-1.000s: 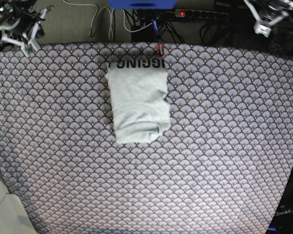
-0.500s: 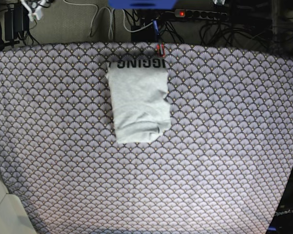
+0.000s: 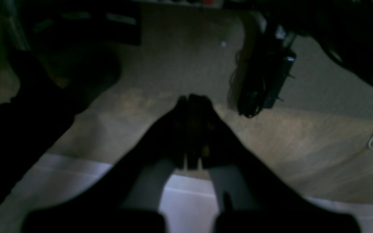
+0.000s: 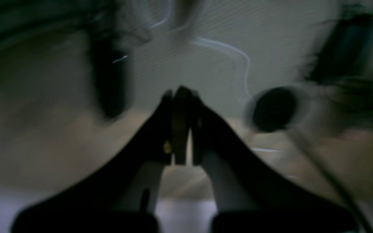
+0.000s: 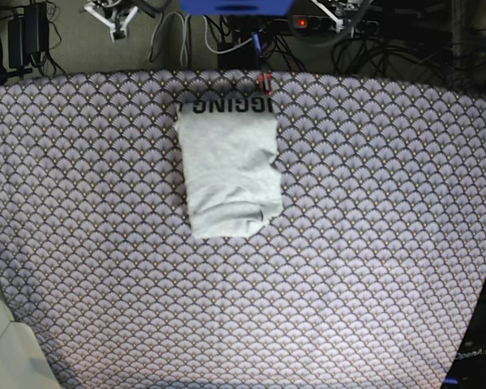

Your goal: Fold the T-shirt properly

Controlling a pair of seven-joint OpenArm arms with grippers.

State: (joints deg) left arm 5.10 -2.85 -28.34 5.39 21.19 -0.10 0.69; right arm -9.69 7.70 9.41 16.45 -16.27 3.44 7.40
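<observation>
Your T-shirt (image 5: 230, 173) lies folded in a compact block on the worktop (image 5: 373, 243) — unmoved. Both arms have pulled back past the far edge; left end effector (image 3: 193, 103) and right end effector (image 4: 180, 95) look pressed together, empty — folding probably finished.

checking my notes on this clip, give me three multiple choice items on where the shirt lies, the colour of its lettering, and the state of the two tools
1. Where does the T-shirt lie on the tablecloth?
A. near corner
B. towards the far edge, about mid-width
C. hanging off one side

2. What colour is its lettering?
A. black
B. red
C. white

3. How are the left tool and right tool?
A. both wide open
B. one gripping the shirt
C. both shut, empty

Key: 1 B, the base view shows it folded by the far edge. 2 A, dark block letters along its far end. 3 C, in each wrist view the fingers meet with nothing between.
</observation>
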